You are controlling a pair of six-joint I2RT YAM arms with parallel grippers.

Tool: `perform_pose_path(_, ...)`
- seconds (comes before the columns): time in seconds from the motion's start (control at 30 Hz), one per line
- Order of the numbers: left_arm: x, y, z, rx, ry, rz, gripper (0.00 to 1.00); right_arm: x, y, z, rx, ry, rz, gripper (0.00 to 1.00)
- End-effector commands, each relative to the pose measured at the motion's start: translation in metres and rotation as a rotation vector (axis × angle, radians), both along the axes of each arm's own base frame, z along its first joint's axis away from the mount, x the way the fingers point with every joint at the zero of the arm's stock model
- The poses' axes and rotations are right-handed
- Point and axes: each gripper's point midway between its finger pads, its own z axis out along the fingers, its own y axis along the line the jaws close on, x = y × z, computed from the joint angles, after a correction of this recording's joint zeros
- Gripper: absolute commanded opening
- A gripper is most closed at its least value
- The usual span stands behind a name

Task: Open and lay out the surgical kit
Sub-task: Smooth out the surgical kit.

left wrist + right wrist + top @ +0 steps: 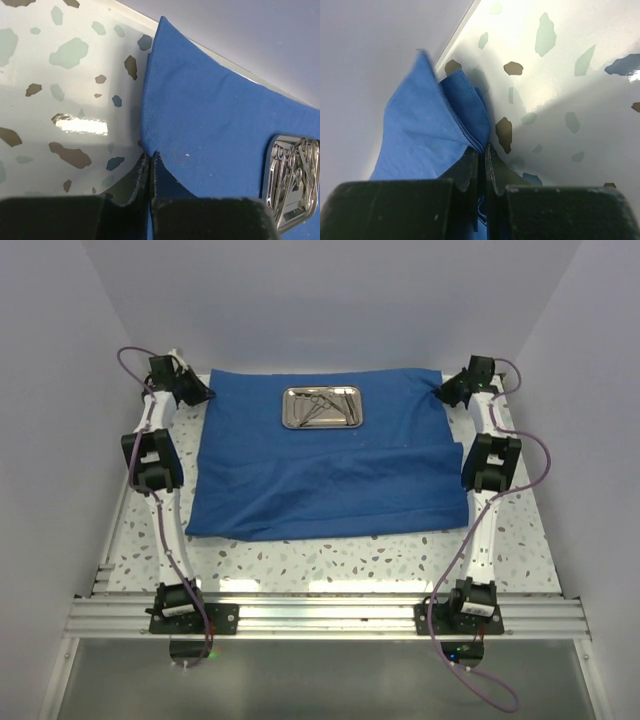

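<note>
The royal-blue cloth (330, 465) lies spread over the middle of the table. A small shiny steel tray (322, 407) sits on its far part and holds several thin steel instruments (320, 403). My left gripper (205, 393) is shut on the cloth's far left edge; the pinch shows in the left wrist view (150, 156), with the cloth (210, 130) and the tray (292, 180) to the right. My right gripper (442, 392) is shut on the far right corner, where the cloth (430, 130) bunches between the fingertips (482, 150).
The table (340, 562) is white with dark speckles and has grey walls (330, 300) close behind and at both sides. An aluminium rail (320, 618) runs along the near edge, where both arm bases are bolted.
</note>
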Motion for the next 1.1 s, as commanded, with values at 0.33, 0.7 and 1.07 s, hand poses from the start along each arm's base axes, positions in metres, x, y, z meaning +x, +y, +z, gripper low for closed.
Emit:
perform_pose_path(0.33,-0.029,-0.01,0.088,0.054,-0.103,0.016,1.0,-0.055,-0.048,0.106,-0.197,-0.055,-0.044,0.8)
perform_pose_path(0.7,-0.189,-0.026,0.112,0.267,0.134,0.01,1.0,-0.226,-0.013,0.139,-0.241,0.135,0.039,0.8)
perform_pose_path(1.07,-0.344,-0.048,0.055,0.183,0.358,0.103,1.0,-0.411,0.011,0.095,-0.231,0.475,-0.053,0.74)
